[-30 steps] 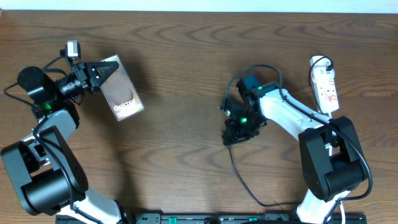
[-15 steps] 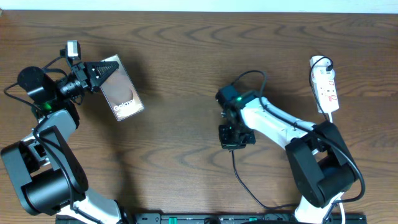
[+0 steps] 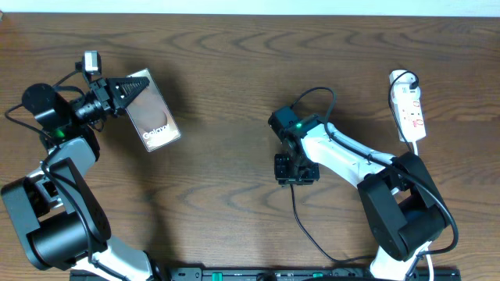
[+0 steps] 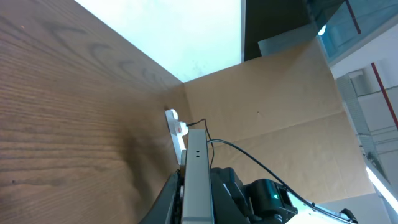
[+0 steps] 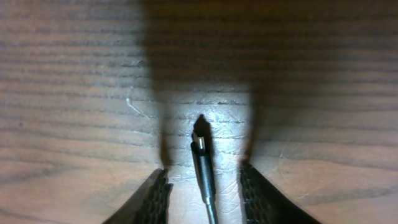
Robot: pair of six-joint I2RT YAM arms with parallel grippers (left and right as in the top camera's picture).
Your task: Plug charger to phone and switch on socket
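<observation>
Looking across the surface (image 3: 234, 62), you have a broad stretch of bare wood between the two arms, and more of it up to the far edge. Your left tool (image 3: 134, 84) is clamped on the phone (image 3: 155, 119) near the left side. The left wrist view shows the slab edge-on between the jaws. From overhead its long axis slants from the tool toward the near right, with the lettering at the lower end. Your right tool (image 5: 204, 177) stands mid-surface, pointing down, with its fingers (image 5: 155, 196) apart and a gap on each side of the charger (image 5: 202, 162). The plug tip lies on the wood between them, pointing away from the wrist camera, and the cable trails toward the near edge. The socket (image 3: 409, 109) lies well apart by the far right side — long axis running roughly near-to-far.
</observation>
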